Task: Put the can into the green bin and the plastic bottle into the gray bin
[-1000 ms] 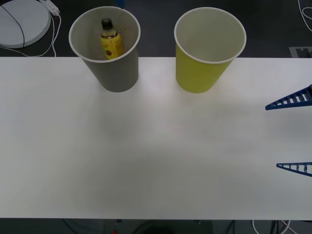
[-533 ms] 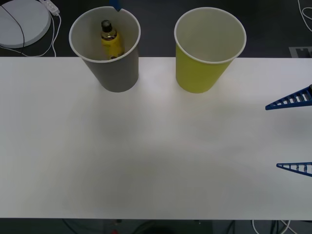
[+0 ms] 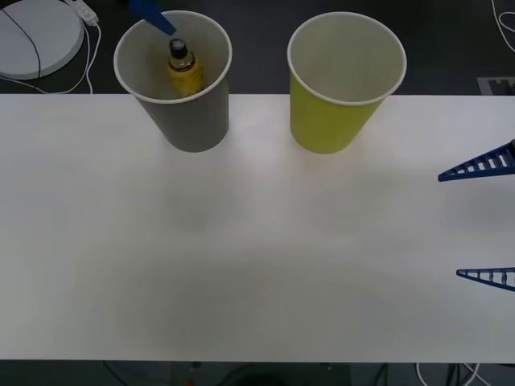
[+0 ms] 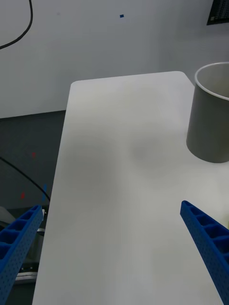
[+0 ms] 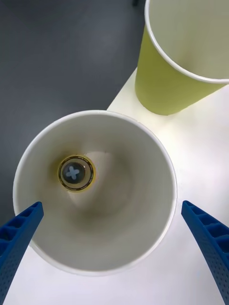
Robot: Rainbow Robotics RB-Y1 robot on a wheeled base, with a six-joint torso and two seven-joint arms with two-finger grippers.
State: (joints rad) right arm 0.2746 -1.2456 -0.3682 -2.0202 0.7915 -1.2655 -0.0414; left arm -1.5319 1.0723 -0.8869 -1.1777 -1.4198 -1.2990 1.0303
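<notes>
The gray bin [image 3: 185, 112] stands at the table's back left with the plastic bottle [image 3: 183, 66] upright inside it, black cap up. The green bin [image 3: 338, 112] stands to its right, and no contents show inside it. The can is out of view. My left gripper [image 5: 112, 205] hangs open straight above the gray bin [image 5: 95, 257], looking down on the bottle's cap [image 5: 76, 172]; one of its blue fingers [image 3: 151, 14] shows over the bin's back rim. My right gripper [image 3: 491, 221] waits open over the table's right edge, holding nothing.
A white round device [image 3: 36, 36] with a cable lies on the dark floor behind the table's left corner. The white table [image 3: 241, 257] stretches bare in front of the two bins. The green bin [image 5: 181, 71] stands close beside the gray one.
A blue finger of my left gripper has come into the front view above the gray bin and slid left. The bottle inside has gone from leaning to nearly upright. The right arm is still.
</notes>
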